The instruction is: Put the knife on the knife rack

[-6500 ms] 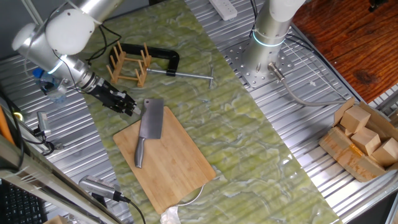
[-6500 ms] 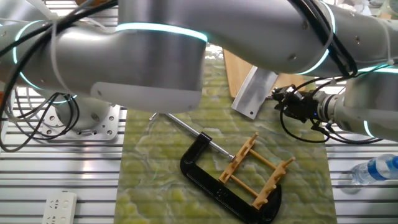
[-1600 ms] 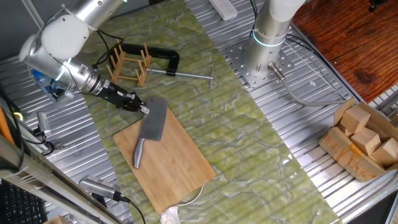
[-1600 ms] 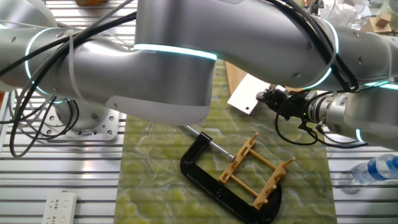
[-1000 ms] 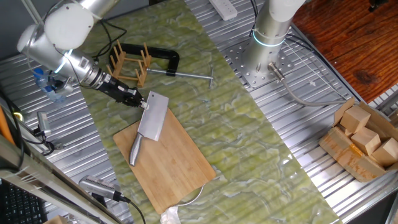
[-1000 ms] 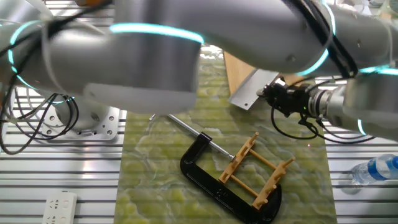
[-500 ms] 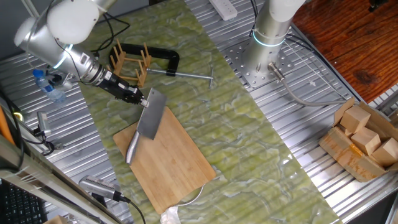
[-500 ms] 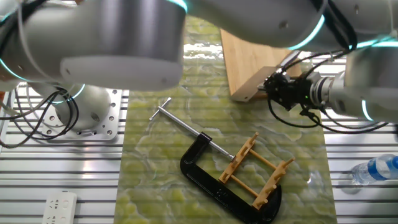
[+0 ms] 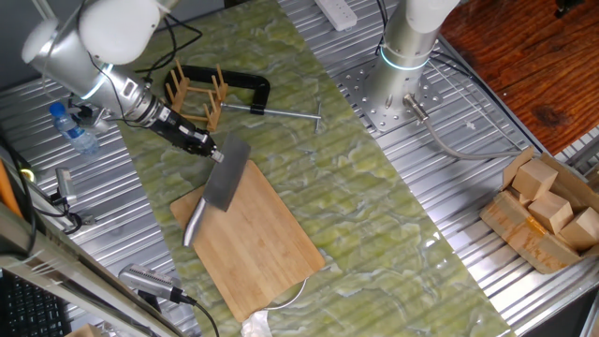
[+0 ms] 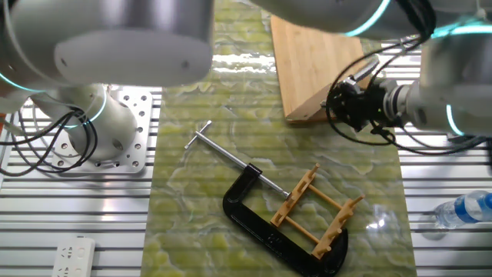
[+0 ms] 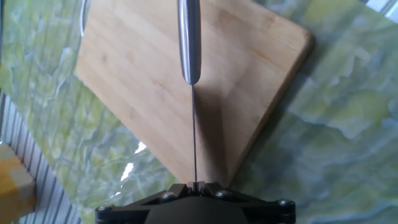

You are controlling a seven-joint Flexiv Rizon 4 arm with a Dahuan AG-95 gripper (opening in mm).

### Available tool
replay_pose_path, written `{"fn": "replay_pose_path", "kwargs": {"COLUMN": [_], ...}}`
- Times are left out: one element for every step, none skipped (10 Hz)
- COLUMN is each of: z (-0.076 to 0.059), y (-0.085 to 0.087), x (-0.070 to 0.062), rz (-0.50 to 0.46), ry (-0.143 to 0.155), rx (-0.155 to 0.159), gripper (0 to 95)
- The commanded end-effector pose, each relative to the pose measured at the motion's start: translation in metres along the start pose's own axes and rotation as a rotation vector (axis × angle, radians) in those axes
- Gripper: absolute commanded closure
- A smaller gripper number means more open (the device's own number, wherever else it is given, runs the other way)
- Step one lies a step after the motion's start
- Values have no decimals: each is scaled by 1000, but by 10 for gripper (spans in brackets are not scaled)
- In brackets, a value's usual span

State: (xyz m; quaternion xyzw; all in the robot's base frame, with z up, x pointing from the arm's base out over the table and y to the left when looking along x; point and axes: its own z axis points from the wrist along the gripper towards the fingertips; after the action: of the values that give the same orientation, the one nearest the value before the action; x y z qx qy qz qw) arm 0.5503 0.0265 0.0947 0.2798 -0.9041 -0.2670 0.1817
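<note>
Here the gripper [image 9: 213,153] is clamped on the far end of the knife [image 9: 221,180], whose blade shows edge-on in the hand view (a thin line running to the slim handle). The knife hangs tilted over the far left corner of the bamboo cutting board [image 9: 257,243]. The knife rack [image 9: 195,97] stands just beyond, its pegs empty, with a black clamp [image 9: 245,85] behind it. At the right edge, a cardboard box [image 9: 524,236] holds wooden blocks [image 9: 547,200].
</note>
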Motion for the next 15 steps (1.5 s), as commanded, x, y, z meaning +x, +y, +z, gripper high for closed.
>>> {"fn": "replay_pose_path", "kwargs": {"z": [-8,-11,-13,-14,-14,-15,-15,-15,-15,-15,-15,-17,-18,-19,-20], "y": [5,7,8,9,9,9,10,10,10,10,10,11,12,13,14], "x": [-3,-3,-2,-2,-2,-3,-3,-3,-3,-3,-3,-3,-3,-4,-5], "rz": [62,75,93,101,116,135,153,164,184,209,222,235,243,253,270], "ry": [-8,-12,-19,-30,-41,-53,-63,-69,-79,-88,-99,-111,-125,-133,-135], "rx": [48,69,85,100,106,114,121,123,125,123,131,137,148,171,199], "gripper": [950,950,950,950,950,950,950,950,950,950,950,950,950,950,950]}}
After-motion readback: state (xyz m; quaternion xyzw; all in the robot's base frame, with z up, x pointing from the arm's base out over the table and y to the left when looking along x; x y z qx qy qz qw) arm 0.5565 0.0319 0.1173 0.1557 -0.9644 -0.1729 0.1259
